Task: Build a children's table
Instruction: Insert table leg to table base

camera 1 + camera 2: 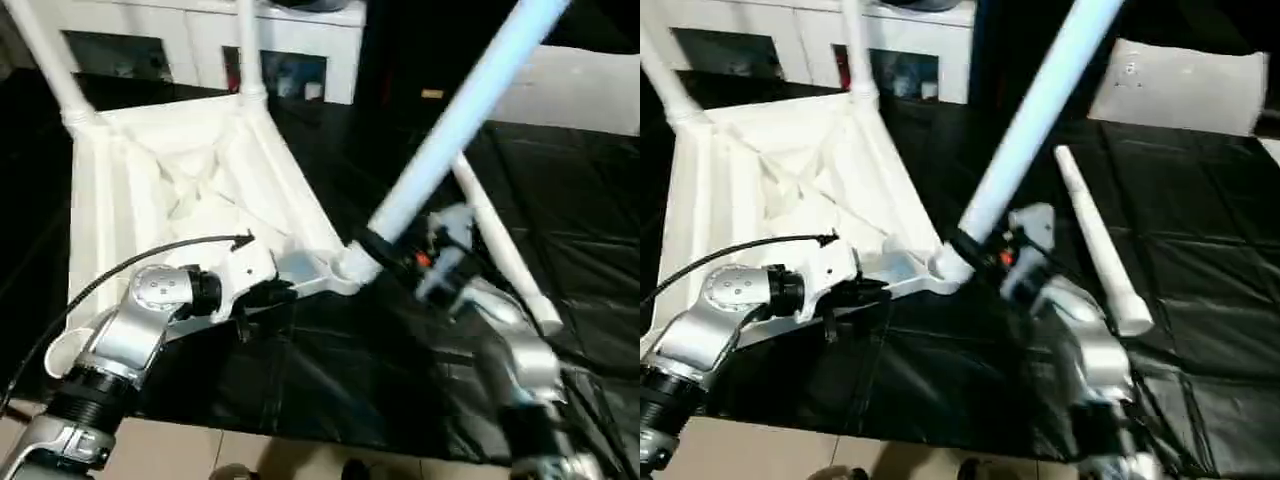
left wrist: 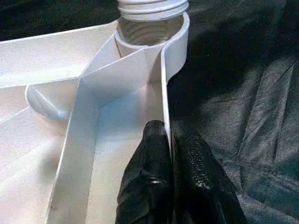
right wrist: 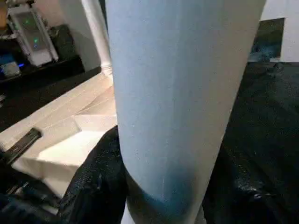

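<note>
The children's table top (image 1: 180,170) lies upside down on black cloth, ribbed underside up. Two white legs (image 1: 50,60) (image 1: 245,45) stand upright in its far corner sockets. My right gripper (image 1: 385,255) is shut on a third leg (image 1: 460,120), held tilted up to the right. That leg's threaded end (image 2: 152,5) sits at the mouth of the near right corner socket (image 2: 149,32). My left gripper (image 1: 262,295) is shut on the table's thin rim wall (image 2: 163,88) just short of that socket. Another leg (image 1: 505,250) lies loose on the cloth to the right.
A white cabinet with glass doors (image 1: 200,40) stands behind the table. A flat white panel (image 1: 1185,85) lies at the back right. The black cloth (image 1: 330,380) ends at a pale floor strip (image 1: 250,450) near me. A black cable (image 1: 130,265) runs over my left forearm.
</note>
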{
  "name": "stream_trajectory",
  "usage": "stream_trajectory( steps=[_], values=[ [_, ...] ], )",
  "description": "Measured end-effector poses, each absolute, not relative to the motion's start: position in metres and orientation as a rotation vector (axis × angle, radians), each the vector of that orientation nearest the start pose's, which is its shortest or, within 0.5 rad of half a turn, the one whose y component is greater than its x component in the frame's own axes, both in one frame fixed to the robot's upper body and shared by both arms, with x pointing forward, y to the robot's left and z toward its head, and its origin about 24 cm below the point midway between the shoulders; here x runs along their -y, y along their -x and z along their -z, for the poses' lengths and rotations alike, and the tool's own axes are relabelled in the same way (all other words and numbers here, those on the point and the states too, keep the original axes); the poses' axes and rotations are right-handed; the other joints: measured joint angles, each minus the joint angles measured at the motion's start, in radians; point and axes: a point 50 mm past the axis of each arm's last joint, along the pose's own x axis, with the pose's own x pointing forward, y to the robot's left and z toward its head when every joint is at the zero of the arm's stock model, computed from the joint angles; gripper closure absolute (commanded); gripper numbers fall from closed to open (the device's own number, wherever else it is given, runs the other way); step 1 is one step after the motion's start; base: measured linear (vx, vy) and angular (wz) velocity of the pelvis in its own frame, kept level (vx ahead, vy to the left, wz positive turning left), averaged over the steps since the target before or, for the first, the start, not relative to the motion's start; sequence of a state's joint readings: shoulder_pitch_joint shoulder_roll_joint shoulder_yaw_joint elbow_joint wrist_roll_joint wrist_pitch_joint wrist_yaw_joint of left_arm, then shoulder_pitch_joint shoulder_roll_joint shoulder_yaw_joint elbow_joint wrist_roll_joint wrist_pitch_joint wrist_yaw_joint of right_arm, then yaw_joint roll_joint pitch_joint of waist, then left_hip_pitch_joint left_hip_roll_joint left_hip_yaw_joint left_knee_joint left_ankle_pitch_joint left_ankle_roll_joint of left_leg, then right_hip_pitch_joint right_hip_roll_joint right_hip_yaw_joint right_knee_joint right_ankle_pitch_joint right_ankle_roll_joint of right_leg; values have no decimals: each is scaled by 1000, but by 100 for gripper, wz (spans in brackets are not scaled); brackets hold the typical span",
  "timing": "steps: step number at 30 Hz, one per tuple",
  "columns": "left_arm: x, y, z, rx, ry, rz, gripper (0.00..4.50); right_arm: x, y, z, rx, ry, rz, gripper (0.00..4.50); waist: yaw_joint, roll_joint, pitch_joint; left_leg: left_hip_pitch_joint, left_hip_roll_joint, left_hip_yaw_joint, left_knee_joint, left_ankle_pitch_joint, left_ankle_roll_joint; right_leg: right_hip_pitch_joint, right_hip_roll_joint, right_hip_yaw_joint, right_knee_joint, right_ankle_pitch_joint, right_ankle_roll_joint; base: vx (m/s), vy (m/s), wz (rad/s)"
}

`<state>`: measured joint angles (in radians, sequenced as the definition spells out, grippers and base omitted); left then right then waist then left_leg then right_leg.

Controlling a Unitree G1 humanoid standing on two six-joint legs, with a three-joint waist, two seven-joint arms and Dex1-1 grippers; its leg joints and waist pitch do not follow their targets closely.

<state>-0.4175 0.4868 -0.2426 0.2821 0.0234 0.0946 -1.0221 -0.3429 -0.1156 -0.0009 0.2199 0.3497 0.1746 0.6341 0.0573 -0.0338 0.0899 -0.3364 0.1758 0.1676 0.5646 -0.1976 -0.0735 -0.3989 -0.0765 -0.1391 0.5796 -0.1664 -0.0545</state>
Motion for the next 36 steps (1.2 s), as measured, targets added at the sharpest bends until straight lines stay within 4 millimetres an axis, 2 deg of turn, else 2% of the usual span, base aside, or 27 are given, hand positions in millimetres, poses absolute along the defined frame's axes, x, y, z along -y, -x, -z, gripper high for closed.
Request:
stream_trajectory(
  steps=[3,13,20,23,36],
  values=[
    [-160,-300,-66,-306,-542,1131,450,117,-306,-76,3,-239,-731,263,5,0,0,-1,1,0,2,1,0,-3,1,1,4,0,-1,0,0,0],
    [-162,-302,-64,-318,-539,1129,450,114,-307,-72,0,-265,-721,263,3,-3,-2,2,1,4,6,0,-2,-3,2,8,6,1,3,0,0,0],
    [-161,-303,-64,-316,-539,1131,450,100,-305,-68,-7,-350,-751,263,7,-3,-2,3,1,5,7,0,-2,-3,2,10,8,1,2,0,0,0],
    [-161,-303,-64,-315,-541,1134,450,100,-305,-67,-8,-355,-749,263,9,-3,-2,3,0,6,8,0,-2,-3,2,11,9,2,1,0,0,0],
    [-161,-303,-62,-317,-548,1136,450,108,-310,-61,7,-237,-711,263,13,-5,-3,3,1,6,14,-1,-3,-4,2,12,16,1,3,0,0,0]
  ],
)
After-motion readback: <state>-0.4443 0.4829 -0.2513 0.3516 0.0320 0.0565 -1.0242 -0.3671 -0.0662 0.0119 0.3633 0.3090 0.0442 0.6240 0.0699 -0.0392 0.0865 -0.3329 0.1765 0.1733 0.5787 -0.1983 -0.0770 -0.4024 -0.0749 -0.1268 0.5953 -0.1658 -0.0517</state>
